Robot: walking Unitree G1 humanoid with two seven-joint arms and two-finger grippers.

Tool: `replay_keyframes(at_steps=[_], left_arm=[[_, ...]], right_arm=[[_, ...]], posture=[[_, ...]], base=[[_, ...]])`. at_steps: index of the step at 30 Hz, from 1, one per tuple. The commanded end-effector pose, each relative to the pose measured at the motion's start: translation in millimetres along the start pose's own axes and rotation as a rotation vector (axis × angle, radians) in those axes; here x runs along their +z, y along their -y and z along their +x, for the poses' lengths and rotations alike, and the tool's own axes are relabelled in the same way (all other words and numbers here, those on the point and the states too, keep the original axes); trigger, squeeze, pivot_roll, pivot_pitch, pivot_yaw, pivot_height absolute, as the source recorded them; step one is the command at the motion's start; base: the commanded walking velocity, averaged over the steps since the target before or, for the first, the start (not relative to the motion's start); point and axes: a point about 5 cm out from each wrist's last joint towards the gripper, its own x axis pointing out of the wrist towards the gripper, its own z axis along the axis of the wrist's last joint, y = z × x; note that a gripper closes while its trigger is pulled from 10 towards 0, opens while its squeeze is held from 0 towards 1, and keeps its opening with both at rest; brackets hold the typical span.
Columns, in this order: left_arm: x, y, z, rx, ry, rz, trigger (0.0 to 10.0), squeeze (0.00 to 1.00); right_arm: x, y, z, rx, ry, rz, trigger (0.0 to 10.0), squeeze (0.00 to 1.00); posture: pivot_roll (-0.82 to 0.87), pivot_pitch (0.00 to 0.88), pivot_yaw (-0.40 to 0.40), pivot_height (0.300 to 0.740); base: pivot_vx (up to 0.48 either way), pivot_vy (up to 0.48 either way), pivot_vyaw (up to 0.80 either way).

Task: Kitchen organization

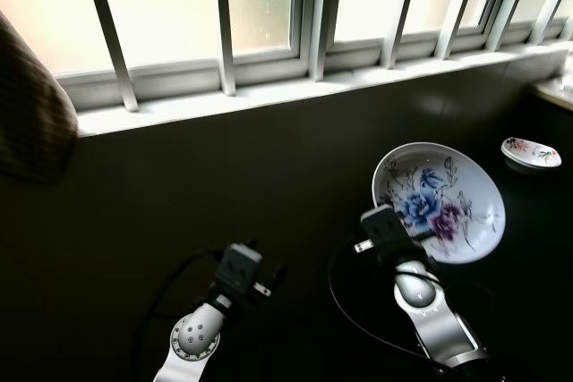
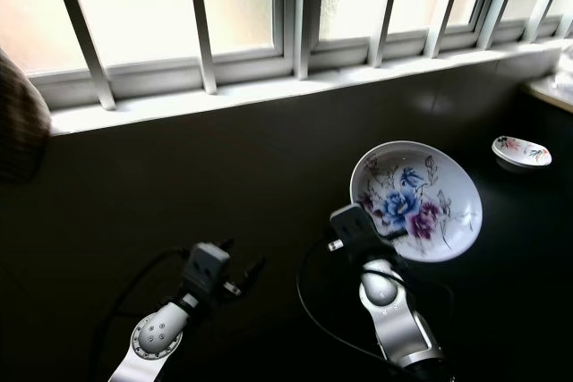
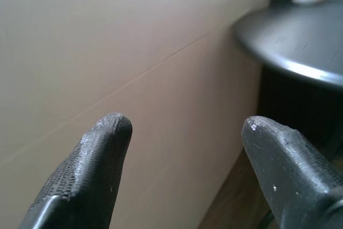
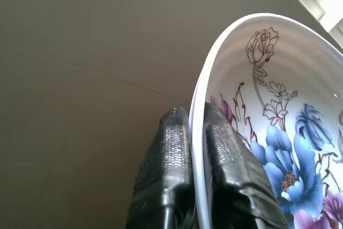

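A white plate with blue and purple flowers is held up on edge in front of the dark wall below the window. My right gripper is shut on the plate's rim, one finger on each side. The right arm rises from the lower right. My left gripper is open with nothing between its fingers, facing a beige tiled wall. The left arm sits low, left of centre.
A small flowered dish rests on the dark counter at the far right. A barred window with a white sill runs across the top. A checked cloth hangs at the left edge. A dark round edge lies ahead of the left gripper.
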Motion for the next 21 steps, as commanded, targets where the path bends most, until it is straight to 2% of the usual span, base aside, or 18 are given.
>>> replay_keyframes(at_steps=[1, 7, 14, 16, 21], left_arm=[[5.6, 2.3, 2.9, -0.005, 0.029, -0.011, 10.0, 0.0], [5.3, 2.7, 2.8, -0.009, 0.028, -0.017, 10.0, 0.0], [4.9, 2.6, 2.5, -0.008, 0.027, -0.018, 10.0, 0.0], [5.0, 2.6, 2.5, -0.007, 0.028, -0.018, 10.0, 0.0], [6.0, 2.2, 2.4, -0.003, 0.037, -0.019, 10.0, 0.0]], right_arm=[[7.1, 1.1, 1.5, 0.0, 0.036, -0.012, 0.0, 0.0], [8.6, -0.3, 1.5, 0.002, 0.041, -0.008, 0.0, 0.0], [10.8, -1.9, 1.9, 0.005, 0.053, -0.004, 0.0, 0.0], [11.9, -2.2, 2.1, 0.007, 0.059, -0.002, 0.0, 0.0], [13.2, -3.4, 1.6, 0.015, 0.072, -0.013, 0.0, 0.0]], posture=[[-0.02, 0.0, -0.003, 0.74], [-0.02, 0.0, -0.004, 0.74], [-0.02, 0.0, -0.003, 0.74], [-0.02, 0.0, -0.003, 0.74], [-0.02, 0.0, -0.003, 0.74]], base=[[0.0, 0.0, 0.0], [0.0, 0.0, 0.0], [-0.384, 0.0, 0.0], [-0.364, 0.0, 0.47], [0.0, 0.0, 0.8]])
